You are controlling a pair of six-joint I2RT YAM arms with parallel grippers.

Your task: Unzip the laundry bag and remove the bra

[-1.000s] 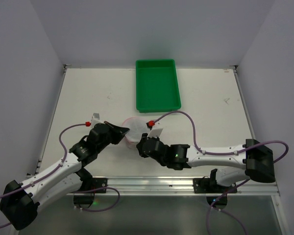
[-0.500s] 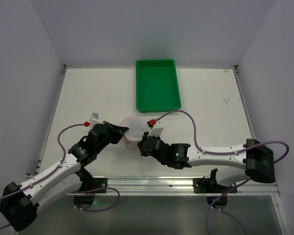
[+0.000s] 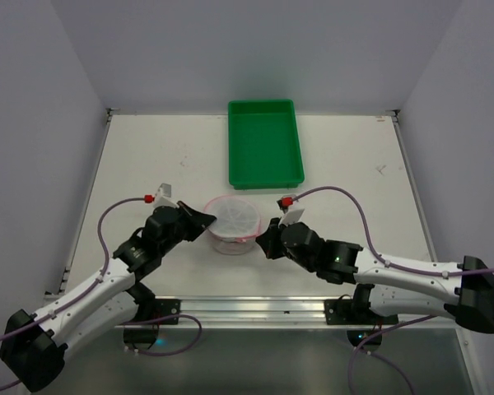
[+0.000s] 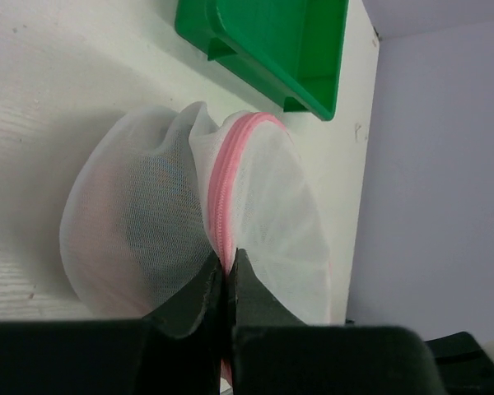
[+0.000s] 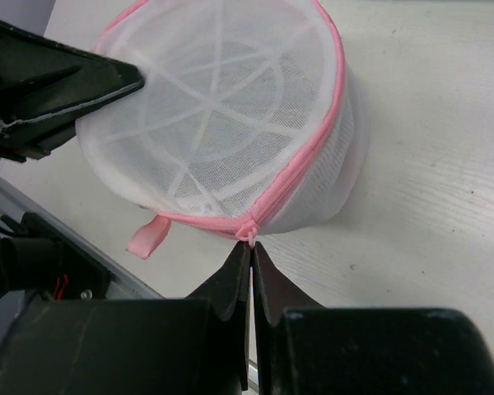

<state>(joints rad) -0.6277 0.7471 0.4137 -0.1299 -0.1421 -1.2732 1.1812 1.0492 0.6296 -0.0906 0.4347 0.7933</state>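
The laundry bag (image 3: 231, 221) is a small white mesh drum with pink zipper trim, standing mid-table in front of the green tray. My left gripper (image 3: 206, 219) is shut on the bag's pink zipper rim (image 4: 221, 216) at its left side. My right gripper (image 3: 266, 239) is shut on the small zipper pull (image 5: 248, 234) at the bag's right edge. The bag also shows in the right wrist view (image 5: 222, 123), with a pink fabric loop (image 5: 147, 238) hanging beside the slider. A dark shape shows dimly through the mesh in the left wrist view (image 4: 144, 222). The bra cannot be made out clearly.
An empty green tray (image 3: 264, 141) stands at the back centre, also seen in the left wrist view (image 4: 263, 45). A metal rail (image 3: 255, 309) runs along the near table edge. White walls close in the table on three sides.
My right gripper has pulled away to the right from the bag's near side to its right edge, with the arm drawing back. The bag's top now shows more fully. The left gripper has held its place.
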